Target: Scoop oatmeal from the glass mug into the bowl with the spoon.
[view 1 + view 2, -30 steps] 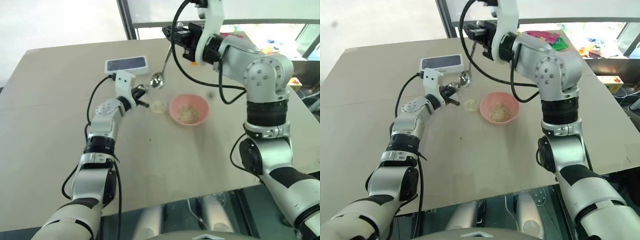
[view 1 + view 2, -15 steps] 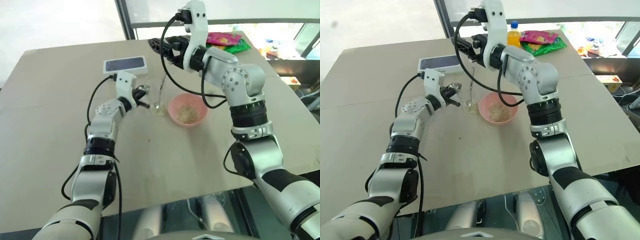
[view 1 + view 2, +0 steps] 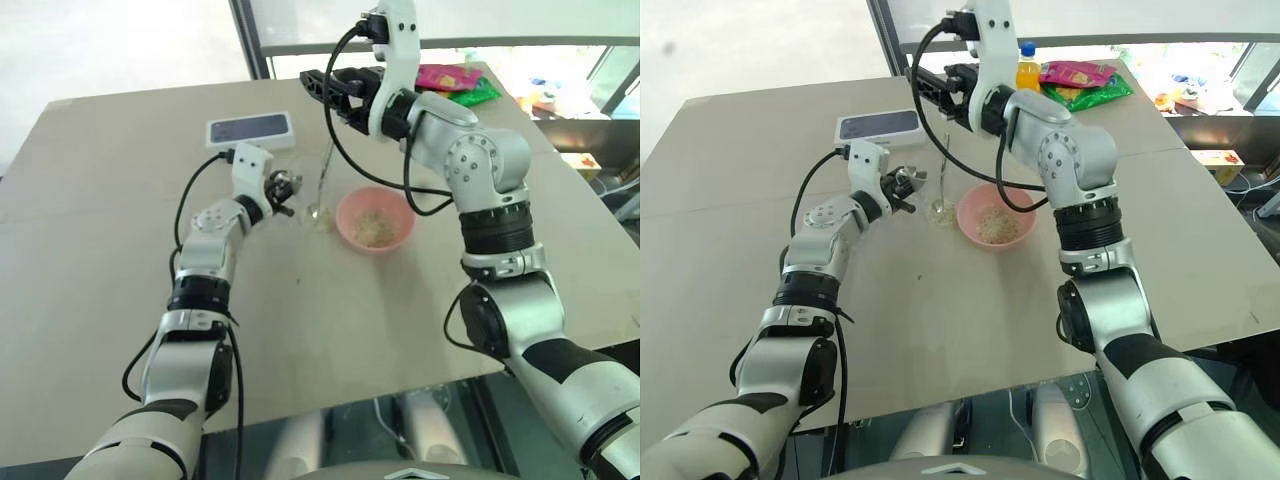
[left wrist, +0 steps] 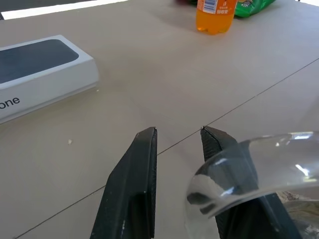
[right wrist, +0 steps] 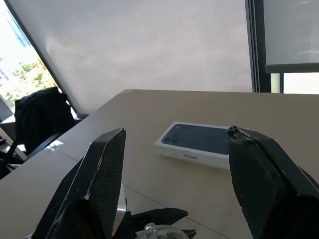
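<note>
The glass mug point(image 3: 318, 212) stands on the table just left of the pink bowl point(image 3: 376, 247). The spoon point(image 3: 322, 180) stands in the mug, its handle leaning up and back, free of both grippers. Oatmeal point(image 3: 375, 228) lies in the bowl, and some shows through the mug's glass point(image 4: 299, 214). My left gripper point(image 3: 288, 192) is open right beside the mug, whose rim point(image 4: 259, 164) sits against one finger point(image 4: 222, 149), with nothing between the fingers. My right gripper point(image 3: 318, 88) hangs wide open above the spoon's handle, holding nothing point(image 5: 174, 132).
A white phone box point(image 3: 250, 130) lies behind the left gripper. An orange drink bottle point(image 3: 1027, 68) and snack bags point(image 3: 1085, 80) sit at the table's far edge. Bare table point(image 3: 400, 320) stretches in front of the bowl.
The spoon, which hung from the shut right gripper above the table, now stands in the mug. The right gripper let it go and opened wide. The left gripper opened beside the mug.
</note>
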You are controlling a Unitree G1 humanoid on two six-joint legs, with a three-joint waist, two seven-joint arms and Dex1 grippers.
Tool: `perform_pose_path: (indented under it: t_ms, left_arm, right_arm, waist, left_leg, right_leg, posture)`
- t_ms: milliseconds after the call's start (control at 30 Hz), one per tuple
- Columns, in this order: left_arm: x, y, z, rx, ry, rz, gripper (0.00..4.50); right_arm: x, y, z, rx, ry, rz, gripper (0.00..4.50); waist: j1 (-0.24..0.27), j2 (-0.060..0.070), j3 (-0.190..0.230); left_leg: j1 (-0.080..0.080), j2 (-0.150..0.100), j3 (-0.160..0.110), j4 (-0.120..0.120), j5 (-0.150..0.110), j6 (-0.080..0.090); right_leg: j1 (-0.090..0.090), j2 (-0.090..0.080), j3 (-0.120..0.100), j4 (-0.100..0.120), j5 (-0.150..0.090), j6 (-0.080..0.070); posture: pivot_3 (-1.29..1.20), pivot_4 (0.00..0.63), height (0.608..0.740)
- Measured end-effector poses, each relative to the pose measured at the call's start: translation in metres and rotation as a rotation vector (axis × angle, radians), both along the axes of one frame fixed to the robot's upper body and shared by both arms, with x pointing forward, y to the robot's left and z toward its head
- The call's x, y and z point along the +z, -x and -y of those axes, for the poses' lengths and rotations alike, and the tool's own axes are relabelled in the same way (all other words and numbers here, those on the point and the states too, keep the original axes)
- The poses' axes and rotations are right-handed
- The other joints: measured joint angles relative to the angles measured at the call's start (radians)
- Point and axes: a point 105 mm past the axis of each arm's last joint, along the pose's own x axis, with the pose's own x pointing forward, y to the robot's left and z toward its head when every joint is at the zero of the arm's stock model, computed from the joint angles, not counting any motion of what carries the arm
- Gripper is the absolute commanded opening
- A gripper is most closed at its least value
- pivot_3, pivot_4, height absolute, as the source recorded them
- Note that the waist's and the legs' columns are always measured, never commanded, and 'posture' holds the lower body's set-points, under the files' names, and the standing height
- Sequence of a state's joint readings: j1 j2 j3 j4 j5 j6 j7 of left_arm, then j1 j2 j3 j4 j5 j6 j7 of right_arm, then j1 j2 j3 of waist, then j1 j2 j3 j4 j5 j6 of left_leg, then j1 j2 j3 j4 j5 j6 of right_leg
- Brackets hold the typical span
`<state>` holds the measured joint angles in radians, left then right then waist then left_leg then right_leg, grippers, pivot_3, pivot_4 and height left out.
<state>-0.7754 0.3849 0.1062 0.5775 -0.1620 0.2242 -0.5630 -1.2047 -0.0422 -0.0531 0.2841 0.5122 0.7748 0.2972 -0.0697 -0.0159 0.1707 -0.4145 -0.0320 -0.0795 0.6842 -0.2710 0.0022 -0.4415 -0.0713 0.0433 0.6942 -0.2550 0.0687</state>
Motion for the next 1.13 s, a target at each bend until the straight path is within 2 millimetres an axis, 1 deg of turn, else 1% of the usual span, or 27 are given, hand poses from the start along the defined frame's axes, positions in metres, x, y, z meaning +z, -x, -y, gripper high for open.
perform_pose_path:
  t_ms: [133,167,233,333,367,400,433,467,500,533,567,600,633,700,733,767,800,833,900,933,967,1033,1133]
  left_arm:
    - [-0.004,0.006,-0.002,-0.009,-0.010,-0.004,1.52]
    - [-0.006,0.013,-0.004,-0.023,-0.013,-0.006,1.52]
    - [-0.002,0.022,-0.006,-0.050,-0.007,0.017,1.52]
    - [0.013,0.035,-0.009,-0.084,0.008,0.073,1.52]
    - [0.019,0.045,-0.008,-0.116,0.011,0.093,1.52]
    - [0.021,0.062,-0.013,-0.144,0.005,0.103,1.52]
    - [0.021,0.068,-0.020,-0.134,0.009,0.094,1.52]
    - [0.020,0.070,-0.023,-0.126,0.013,0.088,1.52]
    - [0.020,0.081,-0.028,-0.121,0.033,0.079,1.80]
    - [0.020,0.090,-0.029,-0.123,0.045,0.072,2.06]
    - [0.019,0.098,-0.030,-0.125,0.054,0.065,2.44]
    - [0.017,0.109,-0.031,-0.125,0.057,0.056,2.91]
    - [0.015,0.117,-0.033,-0.120,0.060,0.045,3.25]
    - [0.006,0.136,-0.041,-0.098,0.079,0.004,4.32]
    - [0.001,0.143,-0.045,-0.081,0.081,-0.018,4.43]
    - [-0.007,0.151,-0.048,-0.065,0.074,-0.044,4.43]
    - [-0.019,0.161,-0.054,-0.039,0.066,-0.089,4.43]
    - [-0.026,0.164,-0.056,-0.027,0.063,-0.114,4.43]
    - [-0.045,0.174,-0.061,0.012,-0.005,-0.163,4.43]
    - [-0.053,0.178,-0.065,0.032,-0.031,-0.187,4.43]
    - [-0.059,0.182,-0.066,0.039,-0.062,-0.191,4.43]
    - [-0.065,0.187,-0.067,0.039,-0.093,-0.196,4.43]
    - [-0.071,0.194,-0.065,0.032,-0.106,-0.195,4.43]
  right_arm:
    - [-0.002,0.000,0.004,-0.006,-0.003,-0.004,3.22]
    - [-0.004,0.001,0.009,-0.013,-0.004,0.000,3.22]
    - [-0.006,0.002,0.022,-0.029,-0.018,0.002,3.22]
    - [-0.009,0.001,0.046,-0.073,-0.048,0.003,3.22]
    - [-0.011,0.004,0.059,-0.093,-0.052,0.027,3.22]
    - [-0.021,0.005,0.090,-0.152,-0.044,0.051,3.22]
    - [-0.029,0.003,0.109,-0.199,-0.045,0.036,3.22]
    - [-0.034,0.003,0.117,-0.219,-0.041,0.028,3.22]
    - [-0.045,0.008,0.137,-0.253,-0.010,0.036,3.22]
    - [-0.057,0.012,0.150,-0.268,0.031,0.035,3.47]
    - [-0.068,0.018,0.159,-0.277,0.068,0.034,3.77]
    - [-0.082,0.026,0.171,-0.280,0.115,0.030,4.17]
    - [-0.094,0.031,0.180,-0.286,0.140,0.010,4.46]
    - [-0.125,0.046,0.198,-0.293,0.177,-0.051,4.50]
    - [-0.139,0.054,0.205,-0.290,0.200,-0.076,4.50]
    - [-0.153,0.065,0.211,-0.277,0.238,-0.092,4.50]
    - [-0.171,0.078,0.217,-0.253,0.272,-0.119,4.50]
    - [-0.178,0.084,0.219,-0.242,0.282,-0.134,4.50]
    - [-0.197,0.103,0.223,-0.215,0.329,-0.130,4.50]
    - [-0.205,0.111,0.222,-0.198,0.340,-0.134,4.50]
    - [-0.211,0.120,0.222,-0.189,0.346,-0.121,4.50]
    - [-0.221,0.131,0.221,-0.181,0.349,-0.112,4.50]
    - [-0.229,0.147,0.221,-0.138,0.352,-0.090,4.50]
  waist:
    - [-0.001,0.000,0.000]
    - [-0.001,0.000,0.000]
    - [0.000,0.000,0.000]
    - [0.002,0.000,0.000]
    - [0.002,0.000,0.000]
    - [0.004,0.000,0.000]
    - [0.005,0.000,0.000]
    - [0.006,0.000,0.000]
    - [0.007,0.000,0.000]
    - [0.008,0.000,0.000]
    - [0.008,0.000,0.000]
    - [0.008,0.000,0.000]
    - [0.007,0.000,0.000]
    - [0.007,0.000,0.000]
    - [0.008,0.000,0.000]
    - [0.013,0.000,0.000]
    - [0.015,0.001,0.000]
    - [0.017,0.001,0.001]
    - [0.026,0.001,0.001]
    - [0.028,0.001,0.002]
    - [0.030,0.001,0.002]
    - [0.032,0.001,0.002]
    - [0.034,0.001,0.002]
  left_leg:
    - [0.000,0.000,0.000,0.000,0.000,0.000]
    - [-0.001,0.001,0.000,0.000,0.000,0.000]
    - [-0.001,0.002,0.000,-0.001,0.000,0.000]
    - [-0.001,0.002,0.000,-0.001,0.000,0.000]
    - [-0.001,0.002,0.000,-0.001,0.000,0.000]
    - [-0.001,0.002,-0.001,-0.002,0.000,0.000]
    - [-0.001,0.002,0.000,-0.002,0.000,0.000]
    - [-0.001,0.002,0.000,-0.002,0.000,0.000]
    - [-0.001,0.002,0.000,-0.002,0.000,0.001]
    - [-0.001,0.002,0.000,-0.002,-0.001,0.001]
    - [-0.001,0.003,0.000,-0.003,-0.001,0.001]
    - [-0.001,0.003,0.000,-0.004,-0.001,0.002]
    - [0.000,0.004,0.000,-0.004,-0.003,0.005]
    - [0.001,0.005,0.002,-0.005,-0.003,0.005]
    - [0.002,0.005,0.002,-0.005,-0.003,0.005]
    - [0.003,0.005,0.002,-0.005,-0.003,0.005]
    - [0.006,0.005,0.002,-0.005,-0.003,0.005]
    - [0.012,0.006,0.003,-0.006,-0.004,0.006]
    - [0.027,0.006,0.003,-0.012,-0.005,0.007]
    - [0.034,0.007,0.004,-0.014,-0.005,0.007]
    - [0.037,0.008,0.003,-0.014,-0.005,0.007]
    - [0.039,0.009,0.002,-0.014,-0.005,0.007]
    - [0.039,0.010,0.002,-0.014,-0.005,0.007]
  right_leg:
    - [0.000,0.000,0.000,0.000,0.000,0.000]
    - [-0.001,0.000,0.000,0.000,0.000,0.000]
    - [-0.001,0.000,0.000,0.000,0.000,0.000]
    - [-0.001,-0.001,0.000,-0.001,0.000,0.000]
    - [-0.001,-0.001,0.000,-0.001,0.000,0.000]
    - [0.000,-0.001,0.000,-0.003,0.000,0.000]
    - [0.000,-0.001,0.000,-0.004,0.000,0.000]
    - [0.000,-0.001,0.000,-0.005,0.000,0.000]
    - [0.001,-0.001,0.000,-0.005,0.000,0.000]
    - [0.001,-0.001,0.000,-0.006,0.000,0.000]
    - [0.001,-0.001,0.000,-0.006,0.000,0.000]
    - [0.001,-0.001,0.000,-0.007,0.000,0.000]
    - [0.002,-0.001,0.000,-0.007,0.000,0.000]
    - [0.002,0.000,0.001,-0.007,0.000,0.000]
    - [0.003,0.000,0.001,-0.007,0.000,0.000]
    - [0.004,0.000,0.001,-0.007,0.000,0.000]
    - [0.008,0.000,0.001,-0.008,0.000,0.000]
    - [0.014,0.001,0.001,-0.010,0.000,0.000]
    - [0.030,0.001,0.000,-0.019,0.000,0.000]
    - [0.038,0.002,0.000,-0.022,-0.001,0.000]
    - [0.041,0.002,-0.001,-0.023,-0.001,0.000]
    - [0.045,0.003,-0.002,-0.027,0.000,0.001]
    - [0.047,0.003,-0.002,-0.030,0.001,0.002]
  posture:
    - [0.00,0.150,0.740]
    - [0.00,0.150,0.740]
    - [0.00,0.150,0.740]
    - [0.00,0.150,0.740]
    - [0.00,0.150,0.740]
    - [0.00,0.150,0.740]
    - [0.00,0.150,0.740]
    - [0.00,0.150,0.740]
    - [0.00,0.150,0.740]
    - [0.00,0.150,0.740]
    - [0.00,0.150,0.740]
    - [0.00,0.150,0.740]
    - [0.00,0.150,0.740]
    - [0.00,0.150,0.740]
    - [0.00,0.150,0.740]
    - [0.00,0.150,0.740]
    - [0.00,0.150,0.740]
    - [0.00,0.150,0.740]
    - [0.00,0.150,0.740]
    - [0.00,0.150,0.740]
    - [0.00,0.150,0.740]
    - [0.00,0.150,0.740]
    - [0.00,0.150,0.740]
